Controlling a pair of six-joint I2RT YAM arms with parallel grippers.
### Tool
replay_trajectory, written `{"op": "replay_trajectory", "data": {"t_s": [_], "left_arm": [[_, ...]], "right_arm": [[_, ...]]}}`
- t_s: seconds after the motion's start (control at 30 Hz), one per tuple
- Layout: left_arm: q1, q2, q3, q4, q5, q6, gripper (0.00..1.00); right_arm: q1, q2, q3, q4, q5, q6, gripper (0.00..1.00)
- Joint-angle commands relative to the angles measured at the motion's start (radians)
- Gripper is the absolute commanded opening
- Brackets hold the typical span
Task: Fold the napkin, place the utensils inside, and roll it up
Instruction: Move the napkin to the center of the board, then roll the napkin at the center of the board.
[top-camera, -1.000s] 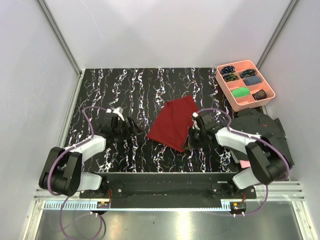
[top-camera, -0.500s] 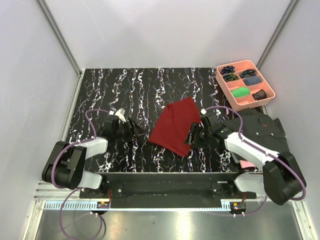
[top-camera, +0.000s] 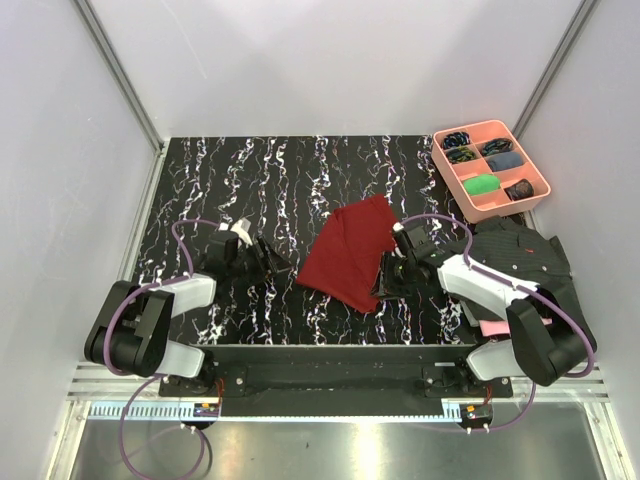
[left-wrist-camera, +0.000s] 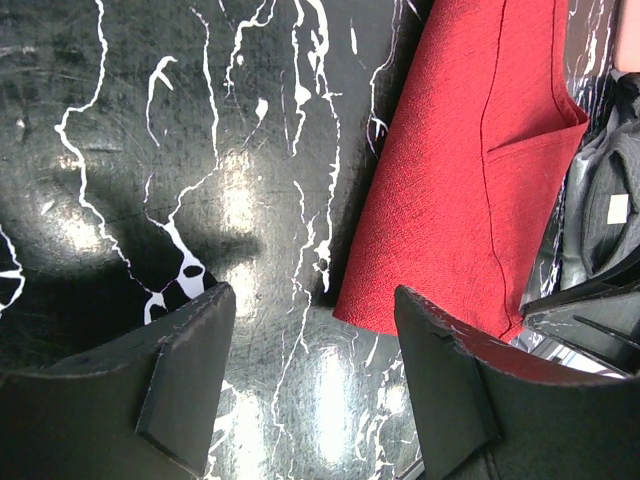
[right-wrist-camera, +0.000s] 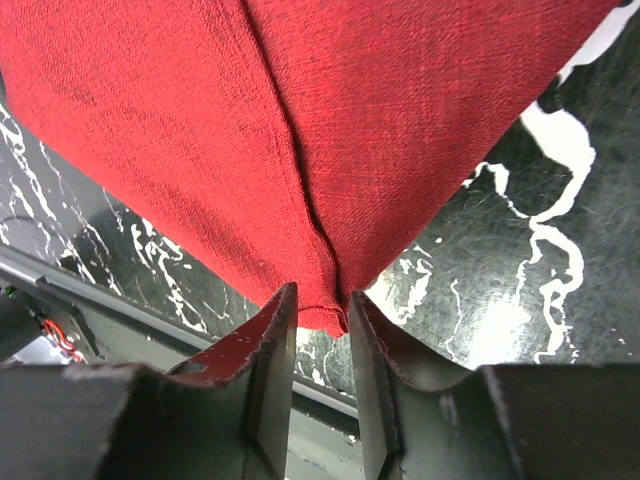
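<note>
You have the napkin (top-camera: 348, 250) folded mid-table; utensils unseen, placing and rolling left. Left gripper (left-wrist-camera: 310, 330) jaws apart beside it; right gripper (right-wrist-camera: 322, 300) jaws nearly together astride its near corner, pinch unclear.

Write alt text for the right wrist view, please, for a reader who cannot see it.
The right gripper straddles a corner of the folded maroon napkin, fingers close either side; it lies on a black, white-veined table.
</note>
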Motion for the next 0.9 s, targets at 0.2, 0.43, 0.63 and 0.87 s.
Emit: {"op": "replay_trajectory", "data": {"t_s": [0.2, 0.43, 0.63, 0.87], "left_arm": [[-0.014, -0.032, 0.036, -0.036, -0.009, 0.015, 0.68], [-0.017, -0.053, 0.027, -0.040, -0.012, 0.012, 0.68], [-0.018, -0.059, 0.020, -0.043, -0.013, 0.015, 0.68], [-0.018, -0.073, 0.008, -0.043, -0.021, 0.015, 0.68]], "right_arm": [[0.022, 0.008, 0.007, -0.017, -0.041, 0.010, 0.30], [0.032, 0.013, 0.000, -0.031, -0.038, 0.020, 0.31], [0.038, 0.034, 0.007, -0.031, -0.030, 0.011, 0.32], [0.038, 0.060, 0.020, -0.016, -0.047, 0.004, 0.21]]}}
